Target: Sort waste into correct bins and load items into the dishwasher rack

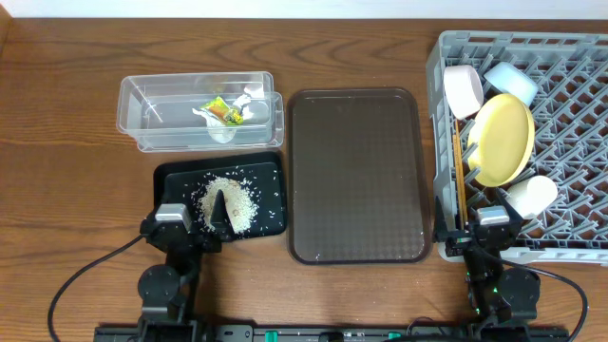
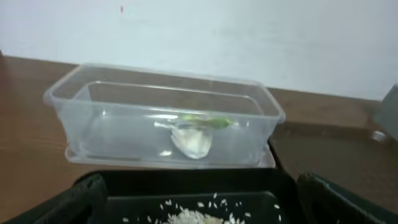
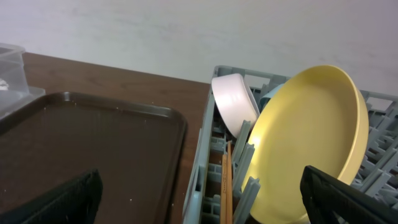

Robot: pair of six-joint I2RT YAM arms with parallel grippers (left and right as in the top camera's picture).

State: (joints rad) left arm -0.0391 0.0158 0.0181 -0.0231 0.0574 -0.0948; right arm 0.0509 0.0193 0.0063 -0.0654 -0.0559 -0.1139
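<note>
The green-and-orange wrapper lies in the clear tub, also in the left wrist view. White rice is heaped in the black tray. The grey rack holds the pink bowl, blue bowl, yellow plate, white cup and chopsticks. My left gripper is open and empty over the black tray's near edge. My right gripper is open and empty at the rack's near left corner.
A large brown serving tray lies between the bins and the rack. In the right wrist view the chopsticks stand along the rack's left wall, next to the plate and pink bowl.
</note>
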